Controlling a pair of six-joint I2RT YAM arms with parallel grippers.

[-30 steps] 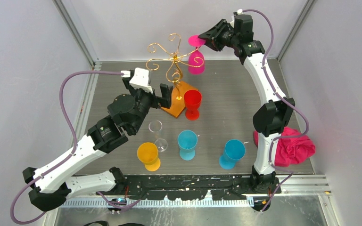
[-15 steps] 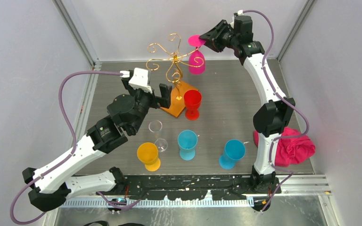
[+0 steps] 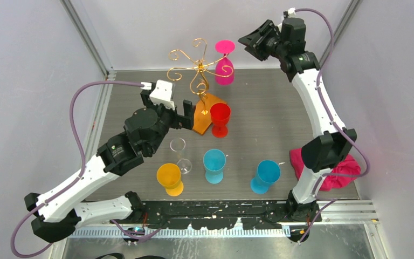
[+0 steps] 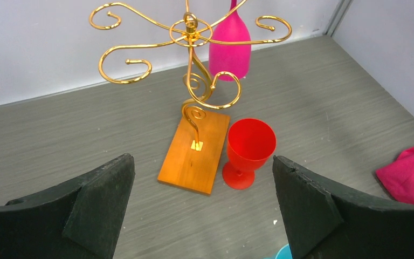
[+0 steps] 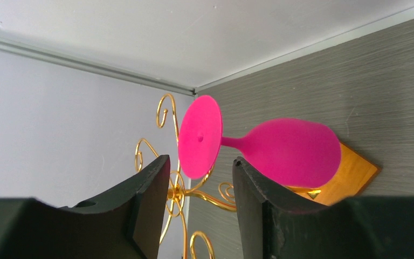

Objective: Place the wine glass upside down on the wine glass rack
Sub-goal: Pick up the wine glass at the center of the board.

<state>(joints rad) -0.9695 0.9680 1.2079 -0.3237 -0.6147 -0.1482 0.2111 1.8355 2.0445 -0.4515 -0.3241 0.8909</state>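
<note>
Black fingers [image 4: 99, 208] of the left gripper [image 4: 202, 162] are standing fully apart with nothing between them. The gripper is hovering at 7 o'clock of the wine glass rack [image 3: 200, 66] and facing its wooden base [image 3: 202, 120].

Pink wine glass [image 3: 225, 70] is hanging bowl-down at 3 o'clock of the rack's stem, foot [image 5: 199, 136] uppermost.

Right gripper [image 3: 248, 42] is sitting at 2 o'clock of the glass, jaws parted, gripping nothing, and apart from the foot in the overhead view.

Handling, as a judgement: the glass is looking matte and opaque, likely plastic, so light, stiff and less breakable than real glass. Hanging from thin wire, it is probably going to swing at any nudge. Best hold is the thin stem [image 5: 234, 142] just under the foot.

Hard to make out: which scroll arm is carrying the foot. The foot disc is hiding the wire in the right wrist view. The left wrist view is cutting the foot off at its top edge.
</note>
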